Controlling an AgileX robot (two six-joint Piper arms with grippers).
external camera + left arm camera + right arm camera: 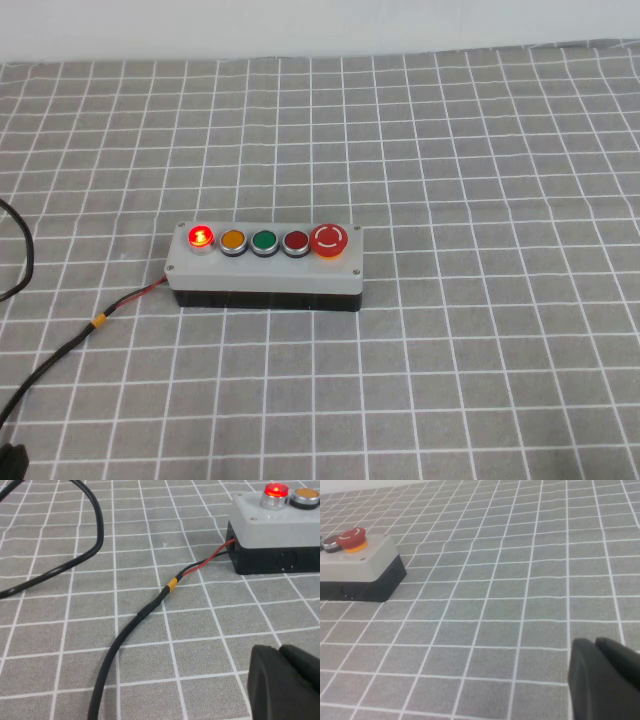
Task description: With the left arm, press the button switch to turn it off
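The button switch [201,237] is a small round red dome, lit, at the left end of the row of five on the grey box [265,268] in the middle of the table. It also shows in the left wrist view [276,490], glowing. My left gripper [280,649] is shut and empty, low over the cloth, well short of the box and to its left. In the high view only a black bit of the left arm [10,462] shows at the bottom left corner. My right gripper [595,641] is shut and empty, far to the right of the box.
An orange [233,240], a green [264,241], a dark red flat button [296,242] and a big red mushroom button [329,239] fill the row. A black cable [60,352] with red wire runs from the box's left end across the grey checked cloth [480,350].
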